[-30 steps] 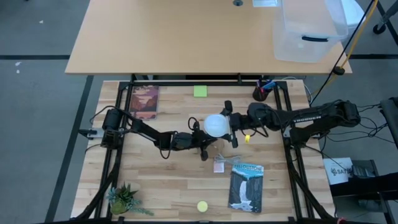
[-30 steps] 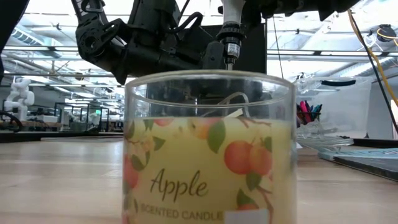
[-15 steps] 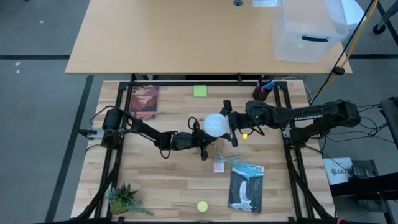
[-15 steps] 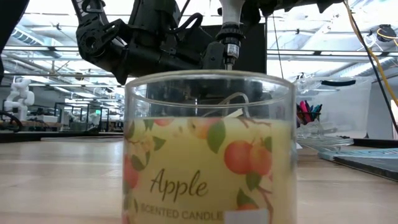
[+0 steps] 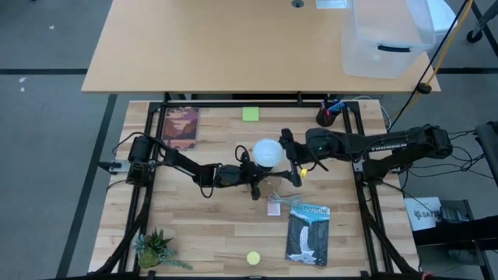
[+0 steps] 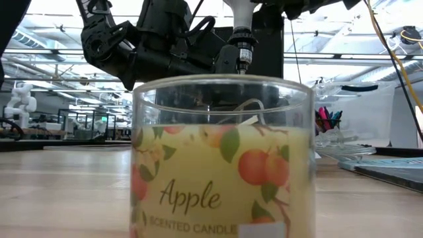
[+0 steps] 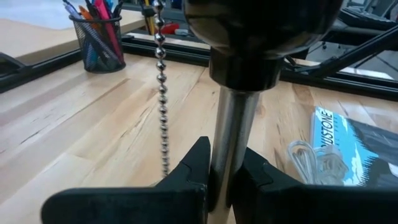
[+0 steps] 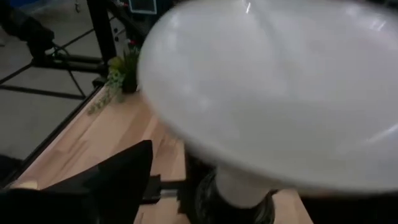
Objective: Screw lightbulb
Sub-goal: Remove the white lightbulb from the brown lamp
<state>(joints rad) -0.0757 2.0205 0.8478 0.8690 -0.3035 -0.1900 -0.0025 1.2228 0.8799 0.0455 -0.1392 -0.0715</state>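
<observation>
The white frosted lightbulb (image 5: 267,153) sits mid-table between the fingers of my right gripper (image 5: 283,156). It fills the right wrist view (image 8: 273,81). In the low view its silver screw neck (image 6: 242,51) points down, just above the candle jar's rim. My left gripper (image 5: 252,179) reaches in from the left and is shut on the lamp's metal stem (image 7: 233,149), under the black socket (image 7: 261,37). A bead chain (image 7: 163,93) hangs beside the stem. The lamp's base is hidden. My left gripper pinches the metal stem (image 7: 229,177) between its two fingers, below the black socket. The fingers come level from the table's left and lie across the upright stem. My right gripper is open around the bulb's white globe (image 5: 274,154), level from the table's right. The neck points down.
An apple candle jar (image 6: 221,158) stands close in front of the low camera. A white cable (image 5: 289,201) and a book (image 5: 307,233) lie near the lamp. A second book (image 5: 180,127), a green note (image 5: 250,114), a pen cup (image 5: 327,115), a plant (image 5: 152,250) and a yellow disc (image 5: 253,257) lie around.
My right gripper has opened a little wider and turned slightly.
</observation>
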